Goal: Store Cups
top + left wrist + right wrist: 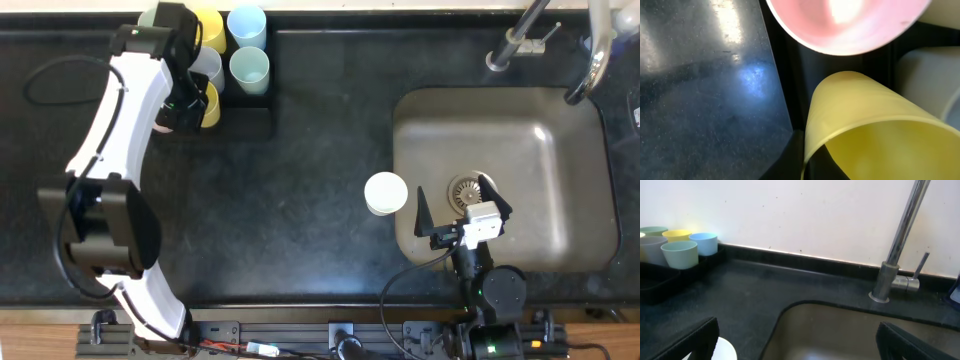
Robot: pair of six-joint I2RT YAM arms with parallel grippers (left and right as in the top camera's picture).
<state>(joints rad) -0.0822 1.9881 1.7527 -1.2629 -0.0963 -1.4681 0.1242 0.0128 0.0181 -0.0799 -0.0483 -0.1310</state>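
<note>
— Dark speckled countertop [300, 150], with a steel sink [560, 120] sunk into one end and a faucet [900, 245] against the pale wall behind it. Where does the left gripper [193, 104] sit?

— Over the near end of the black tray [250, 122]. Its fingers are pressed onto the wall of a yellow cup [865, 115], one dark finger outside the rim and the other seemingly inside.

— What is around that hand?

— A pink cup [850, 25] stands just beyond its fingertips, mouth up, close to the yellow one. Farther along the tray from the hand are a pale teal cup [249, 68] and a light blue cup [246, 25], both upright, with more cups packed beside them.

— And the right gripper [457, 208]?

— It is over the sink basin, fingers spread wide apart and holding nothing.

— Is anything close to it?

— A white cup [386, 193] stands on the countertop at the sink's edge, just beside the outer side of one finger and not touching it. The tray of cups lies far to the left of that hand, across the counter.
</note>
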